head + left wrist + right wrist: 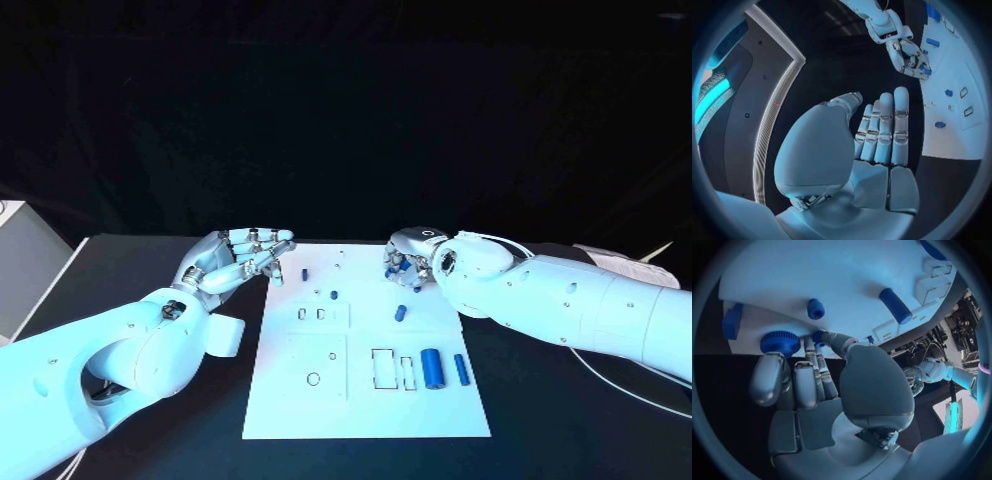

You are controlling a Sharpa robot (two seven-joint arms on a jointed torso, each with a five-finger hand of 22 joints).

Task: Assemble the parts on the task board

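The white board [296, 400] lay lengthwise between the arms on the black table [130, 260]. The right hand [410, 262] hung over its far right corner, fingertips [817, 347] down on a knurled blue knob [780, 341], nearer the parts than the left hand [241, 256]. That hand waited off the far left edge, fingers straight, together, empty. Whether the right hand truly gripped the knob stayed unclear.

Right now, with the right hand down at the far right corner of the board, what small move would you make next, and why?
Probably close the right hand on the blue ridged part and lift slightly. Its fingertips sit right against that part at the edge of the task board, but a firm hold is not visible. The left hand hovers open beside the board, holding nothing.
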